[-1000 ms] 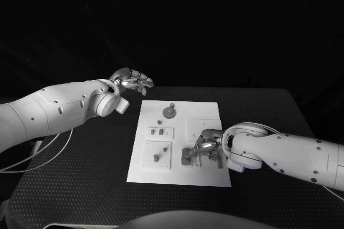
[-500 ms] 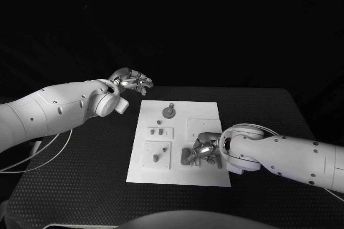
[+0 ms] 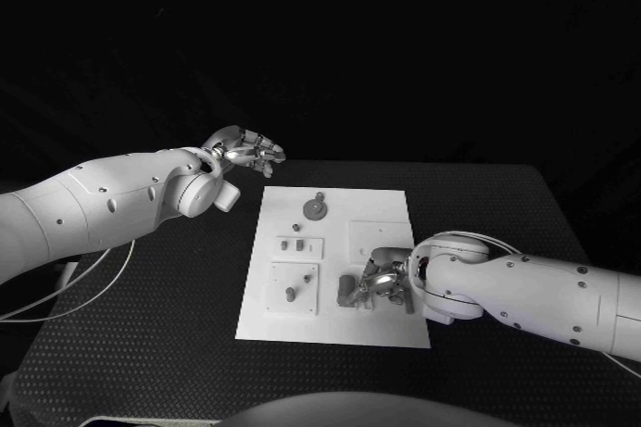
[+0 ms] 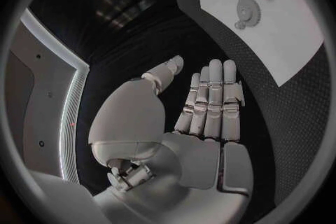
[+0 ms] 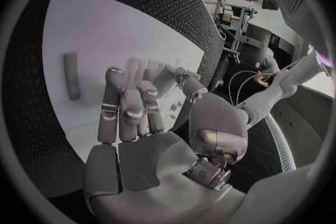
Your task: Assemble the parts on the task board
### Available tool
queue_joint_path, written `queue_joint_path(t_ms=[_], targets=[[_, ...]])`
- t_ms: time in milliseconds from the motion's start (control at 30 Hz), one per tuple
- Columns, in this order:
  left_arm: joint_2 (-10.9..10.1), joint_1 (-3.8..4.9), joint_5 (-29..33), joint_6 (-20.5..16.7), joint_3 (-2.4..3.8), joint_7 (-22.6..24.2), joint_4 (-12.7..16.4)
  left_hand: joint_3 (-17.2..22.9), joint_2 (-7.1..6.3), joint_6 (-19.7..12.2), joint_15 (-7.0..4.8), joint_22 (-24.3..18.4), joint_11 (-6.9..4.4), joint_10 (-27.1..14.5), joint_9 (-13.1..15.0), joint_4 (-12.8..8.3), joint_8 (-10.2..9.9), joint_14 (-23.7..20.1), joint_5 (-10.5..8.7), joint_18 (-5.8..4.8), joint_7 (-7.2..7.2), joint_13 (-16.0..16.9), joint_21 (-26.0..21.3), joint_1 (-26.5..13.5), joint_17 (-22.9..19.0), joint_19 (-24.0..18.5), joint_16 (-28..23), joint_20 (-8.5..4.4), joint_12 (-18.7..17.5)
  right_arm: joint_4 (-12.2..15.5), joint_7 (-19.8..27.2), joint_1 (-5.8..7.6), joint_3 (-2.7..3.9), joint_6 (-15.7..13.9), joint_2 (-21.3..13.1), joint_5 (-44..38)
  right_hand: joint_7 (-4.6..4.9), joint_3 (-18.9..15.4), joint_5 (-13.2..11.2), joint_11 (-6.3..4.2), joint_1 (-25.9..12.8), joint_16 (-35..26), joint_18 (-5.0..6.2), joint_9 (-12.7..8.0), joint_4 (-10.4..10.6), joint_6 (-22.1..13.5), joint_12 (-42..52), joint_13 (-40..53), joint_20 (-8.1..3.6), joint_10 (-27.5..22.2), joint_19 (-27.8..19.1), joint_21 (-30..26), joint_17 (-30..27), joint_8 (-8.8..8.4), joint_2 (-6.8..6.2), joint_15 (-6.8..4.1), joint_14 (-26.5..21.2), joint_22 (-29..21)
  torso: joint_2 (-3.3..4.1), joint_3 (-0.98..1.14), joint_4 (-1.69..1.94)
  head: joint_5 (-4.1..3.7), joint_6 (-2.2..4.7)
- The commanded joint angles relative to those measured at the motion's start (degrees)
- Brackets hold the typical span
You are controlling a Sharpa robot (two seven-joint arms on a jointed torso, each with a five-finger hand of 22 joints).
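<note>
Left hand [image 3: 250,151] is up off the far-left corner of the task board [image 3: 387,205], over the black table [image 3: 160,297], nothing in it. In the left wrist view its fingers [image 4: 210,98] are straight and side by side, palm flat: released, idle.

Right hand [image 3: 384,277] is low over the near-right part of the board, fingers bent down among the grey parts there. Cannot tell from the head view whether it actually grips one (the hand covers the contact). In the right wrist view the fingers [image 5: 126,109] curl toward the white plate, and a short grey cylinder [image 5: 70,75] lies on the board apart from them, untouched.

Parts on the board: round disc part [image 3: 315,207] at the far middle, also seen in the left wrist view; small slotted block [image 3: 298,247] left of centre; peg piece [image 3: 293,292] near-left; a grey piece [image 3: 350,291] just left of the right hand.
</note>
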Motion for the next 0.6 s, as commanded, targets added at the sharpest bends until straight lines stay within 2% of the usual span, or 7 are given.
queue_joint_path(t_ms=[33,233,367,500,600], targets=[[0.05,0.05,0.26,0.72,0.03,0.52,0.11,-0.02,0.19,-0.42,-0.01,0.07,0.15,-0.13,-0.10,0.39,0.35,0.57,0.24,0.62,0.04,0.01,-0.20,-0.36,0.09,0.25,-0.24,-0.27,0.28,-0.40,-1.00,-0.04,0.02,-1.45,0.10,-1.61,0.74,-0.17,0.10,-0.05,-0.32,0.22,0.78,0.06,0.47,1.25,0.47,0.18,-0.10,0.50,0.50,-0.17,0.08,0.33,1.94,-0.44,-0.05,1.00,-0.01,-0.01,-0.04,0.06,-0.03],[0.00,0.05,0.26,0.69,0.03,0.48,0.08,-0.02,0.24,-0.40,-0.01,0.08,0.14,-0.11,-0.11,0.44,0.37,0.58,0.25,0.61,0.03,0.02,-0.21,-0.39,0.11,0.26,-0.26,-0.27,0.30,-0.87,-1.09,-0.04,0.02,-0.92,0.01,-1.61,0.66,-0.15,0.11,-0.13,-1.14,0.37,0.78,0.04,1.06,1.37,0.64,0.34,-0.17,0.66,0.43,-0.20,0.21,0.24,5.37,-0.53,-0.08,1.05,0.01,-0.01,-0.02,0.05,-0.08],[0.04,0.05,0.26,0.76,0.03,0.46,0.09,-0.02,0.25,-0.40,-0.01,0.09,0.14,-0.11,-0.11,0.44,0.38,0.58,0.25,0.62,0.03,0.02,-0.22,-0.40,0.12,0.26,-0.26,-0.27,0.30,-1.01,-1.12,-0.04,0.02,-0.32,0.07,-1.62,0.65,-0.19,0.11,-0.14,-0.03,0.52,0.78,0.08,-1.47,1.42,0.79,0.47,-0.27,0.71,0.33,-0.01,0.30,0.18,6.65,-0.55,-0.13,1.19,-0.01,-0.02,-0.01,0.00,-0.08],[0.09,0.05,0.26,0.75,0.03,0.46,0.07,-0.01,0.26,-0.40,-0.01,0.09,0.14,-0.11,-0.12,0.44,0.39,0.59,0.26,0.62,0.03,0.02,-0.22,-0.38,0.13,0.26,-0.27,-0.28,0.31,-1.15,-1.25,-0.04,0.02,0.62,0.16,-1.91,0.63,-0.21,0.10,-0.16,1.43,0.61,0.78,0.14,-4.76,1.55,0.92,0.57,-0.30,0.85,0.29,0.15,0.30,0.16,7.33,-0.55,-0.16,1.19,0.01,0.01,-0.03,0.01,-0.12],[0.07,0.05,0.26,0.76,0.03,0.43,0.03,0.00,0.28,-0.40,-0.01,0.10,0.13,-0.10,-0.12,0.43,0.39,0.59,0.27,0.63,0.02,0.02,-0.23,-0.36,0.14,0.26,-0.28,-0.28,0.31,-1.12,-1.20,-0.04,0.02,0.99,0.09,-1.91,0.62,-0.19,0.10,-0.13,3.00,0.64,0.78,0.17,-5.46,1.54,0.94,0.58,-0.33,0.90,0.24,0.25,0.21,0.11,6.96,-0.55,-0.20,1.21,-0.01,0.01,-0.02,0.00,-0.12]])
